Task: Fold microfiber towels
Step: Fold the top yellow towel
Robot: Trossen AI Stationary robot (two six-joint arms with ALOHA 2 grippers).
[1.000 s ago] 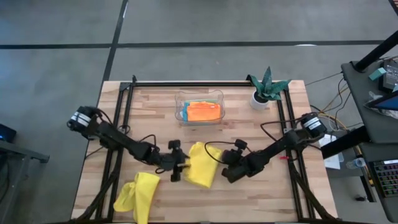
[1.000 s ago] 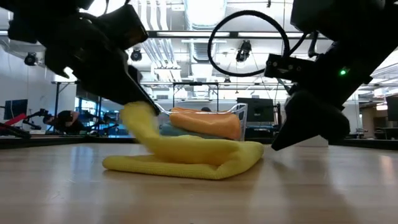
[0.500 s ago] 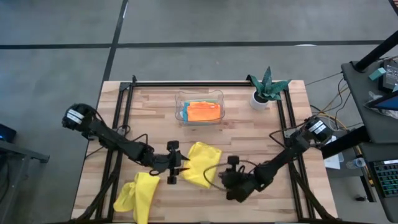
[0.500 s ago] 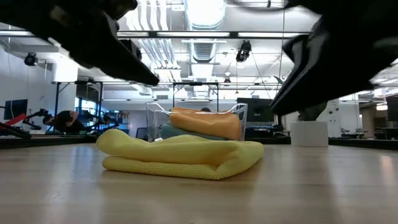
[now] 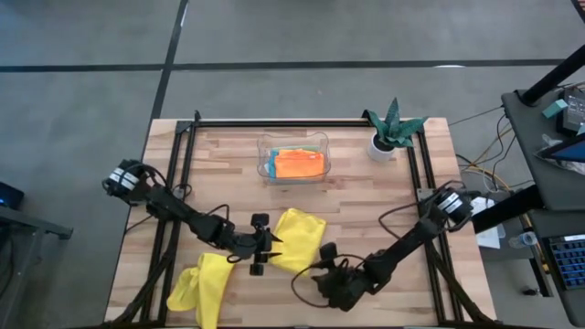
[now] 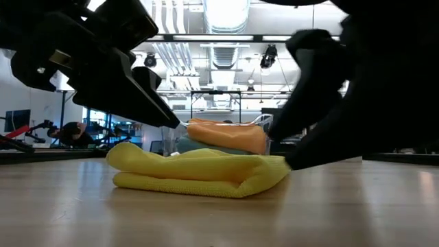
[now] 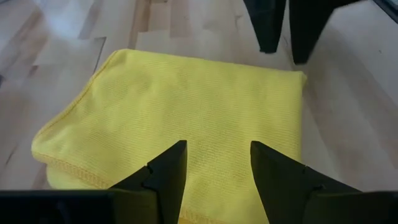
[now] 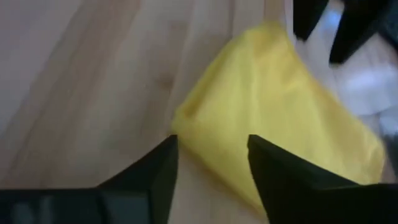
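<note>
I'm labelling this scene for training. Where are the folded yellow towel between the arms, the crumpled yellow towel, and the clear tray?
folded yellow towel (image 5: 297,239): high view, middle of its top layer.
crumpled yellow towel (image 5: 206,285): high view, centre of the bunched cloth.
clear tray (image 5: 293,140): high view, its far rim.

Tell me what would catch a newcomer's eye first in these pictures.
First the folded yellow towel at the table's middle front, with the left gripper and the right gripper open on either side of it, neither holding it. Next, a second yellow towel lies crumpled at the front left. At the back, a clear tray holds an orange towel, beside a potted plant.
</note>
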